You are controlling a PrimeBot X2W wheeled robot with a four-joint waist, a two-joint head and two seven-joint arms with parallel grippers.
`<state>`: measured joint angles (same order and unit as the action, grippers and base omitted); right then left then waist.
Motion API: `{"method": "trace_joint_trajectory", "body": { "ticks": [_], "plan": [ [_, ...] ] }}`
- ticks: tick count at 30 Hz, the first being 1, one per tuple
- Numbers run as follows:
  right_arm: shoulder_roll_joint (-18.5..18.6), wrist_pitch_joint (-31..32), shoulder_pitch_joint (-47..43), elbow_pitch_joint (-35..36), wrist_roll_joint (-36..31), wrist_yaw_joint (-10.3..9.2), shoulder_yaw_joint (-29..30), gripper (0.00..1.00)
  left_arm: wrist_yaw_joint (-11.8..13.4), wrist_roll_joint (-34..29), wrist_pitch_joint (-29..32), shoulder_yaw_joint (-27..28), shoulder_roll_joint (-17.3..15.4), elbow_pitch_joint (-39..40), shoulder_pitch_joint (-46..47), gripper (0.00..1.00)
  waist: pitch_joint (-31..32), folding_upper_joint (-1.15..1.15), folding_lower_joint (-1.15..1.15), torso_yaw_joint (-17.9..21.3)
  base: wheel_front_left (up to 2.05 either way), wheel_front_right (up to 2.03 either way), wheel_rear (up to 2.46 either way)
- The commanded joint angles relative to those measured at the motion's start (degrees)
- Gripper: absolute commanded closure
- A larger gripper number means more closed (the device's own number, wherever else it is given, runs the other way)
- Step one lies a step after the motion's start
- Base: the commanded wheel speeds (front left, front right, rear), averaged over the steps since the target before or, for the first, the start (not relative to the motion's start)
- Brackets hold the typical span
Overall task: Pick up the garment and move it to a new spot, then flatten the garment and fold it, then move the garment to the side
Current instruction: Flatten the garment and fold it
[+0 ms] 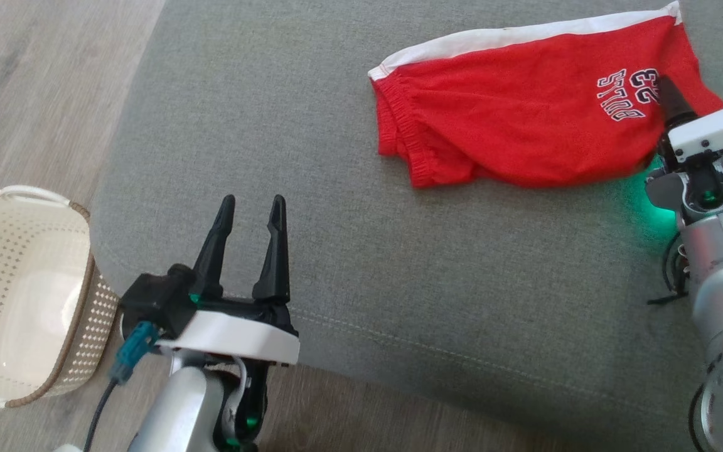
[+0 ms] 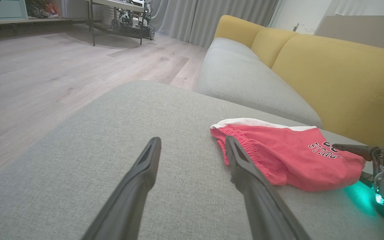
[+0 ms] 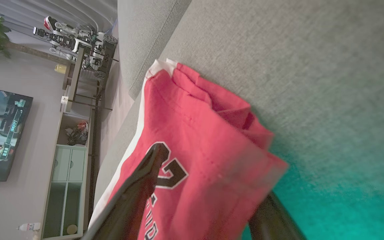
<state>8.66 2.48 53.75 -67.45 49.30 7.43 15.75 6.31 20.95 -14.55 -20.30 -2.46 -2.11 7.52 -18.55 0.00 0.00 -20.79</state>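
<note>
My body: two arms, silver and white.
My left pincer [image 1: 250, 207]: two long, tapered black fingers, white wrist plate, teal connector with dark cable. My right pincer [image 1: 668, 94]: black fingers, scuffed silver forearm, green light.

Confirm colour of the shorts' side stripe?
White, along the red shorts' top edge; clearest in head view.

Garment [image 1: 524, 119] on cushion [image 1: 349, 263], basket [image 1: 16, 295] on floor, left.

Folded red shorts [image 1: 524, 107] on cushion [image 1: 336, 263]
</note>
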Motion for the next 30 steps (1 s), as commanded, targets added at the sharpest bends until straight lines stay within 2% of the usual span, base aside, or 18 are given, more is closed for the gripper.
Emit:
{"method": "trace_joint_trajectory", "body": {
  "ticks": [1, 2, 9, 22, 30],
  "plan": [
    [-2.66, 0.54, -0.88, -1.07, -0.01, 0.06, -1.64, 0.65, 0.46, 0.58, -0.45, 1.59, -0.42, 1.83, 2.11, 0.0, 0.08, 0.0, 0.0, -0.04, 0.0, 0.0, 0.0],
    [-2.76, 0.34, -0.82, -0.81, -0.06, 0.06, -1.92, 1.0, 0.47, 0.59, -0.45, 1.65, -0.42, 1.75, 2.11, 0.0, 0.23, 0.0, 0.0, -0.01, 0.0, 0.0, 0.0],
    [-3.83, -2.06, -2.99, 4.49, 2.07, 0.06, -3.11, 1.0, 0.46, 0.29, -0.45, 2.35, -0.42, 1.27, 1.83, 0.0, 1.91, 0.0, 0.0, 1.29, 0.0, 0.0, 0.0],
    [-5.67, -7.41, -16.61, 20.7, 13.25, 0.06, -5.62, 1.0, -0.75, -0.48, -0.45, 4.46, -0.42, 0.25, -0.17, 0.0, 7.49, 0.0, 0.0, 7.66, 0.0, 0.0, 0.0],
    [-5.77, -11.9, -23.37, 22.33, 18.82, 0.06, -10.73, 1.0, -1.08, -0.69, -0.45, 5.2, -0.42, -0.19, -1.84, 0.0, 10.3, 0.0, 0.0, 10.39, 0.0, 0.0, 0.0]
  ]
}}
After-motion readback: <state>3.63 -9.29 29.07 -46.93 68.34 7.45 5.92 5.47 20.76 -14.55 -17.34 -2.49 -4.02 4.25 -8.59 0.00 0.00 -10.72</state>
